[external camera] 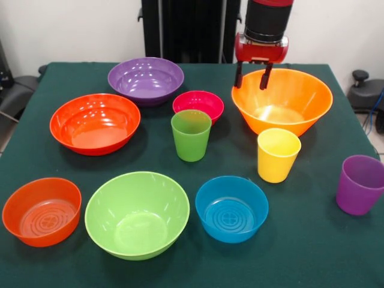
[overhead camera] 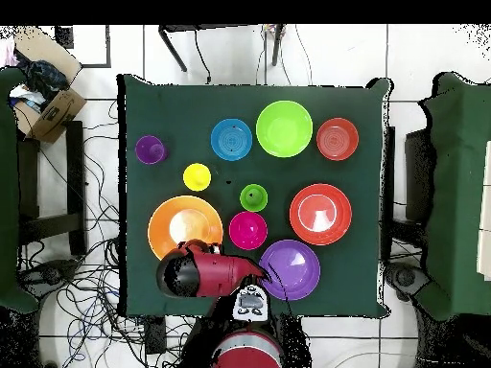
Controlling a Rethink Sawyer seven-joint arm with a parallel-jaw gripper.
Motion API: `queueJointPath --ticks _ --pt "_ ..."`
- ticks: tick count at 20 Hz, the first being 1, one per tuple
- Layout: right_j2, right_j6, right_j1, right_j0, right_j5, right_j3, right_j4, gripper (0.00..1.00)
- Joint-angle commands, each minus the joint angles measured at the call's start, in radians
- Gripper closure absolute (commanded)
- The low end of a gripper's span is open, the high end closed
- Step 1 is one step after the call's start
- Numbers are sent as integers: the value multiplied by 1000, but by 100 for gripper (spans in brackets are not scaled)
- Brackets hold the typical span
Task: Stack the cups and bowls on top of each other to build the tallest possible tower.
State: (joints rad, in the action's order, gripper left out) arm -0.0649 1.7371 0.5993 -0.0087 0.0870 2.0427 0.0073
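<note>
Nothing is stacked: my gripper (external camera: 256,78), fingers apart and empty, hangs over the big orange bowl (external camera: 288,105) at upper right. The lime bowl (external camera: 137,214), red-orange bowl (external camera: 95,123) and purple bowl (external camera: 146,80) sit separately on the left. The small bowls and the cups (external camera: 191,135) stand scattered, every piece left to place.

My arm (external camera: 267,21) comes down from the top of the front view, black wrist section above a red end piece. The gripper (external camera: 252,77) points straight down, its two dark fingers (external camera: 239,74) apart with a clear gap between them, holding nothing. From overhead I see the red arm (overhead camera: 206,273) reaching out sideways from the base (overhead camera: 245,350) at the bottom edge.
</note>
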Motion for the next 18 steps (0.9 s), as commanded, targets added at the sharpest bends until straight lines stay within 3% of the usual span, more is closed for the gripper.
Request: queueJointPath --ticks 1,18 --pt "82 179 -54 -18 -79 -48 15 0" --pt "80 174 -50 -18 -83 -39 15 0"
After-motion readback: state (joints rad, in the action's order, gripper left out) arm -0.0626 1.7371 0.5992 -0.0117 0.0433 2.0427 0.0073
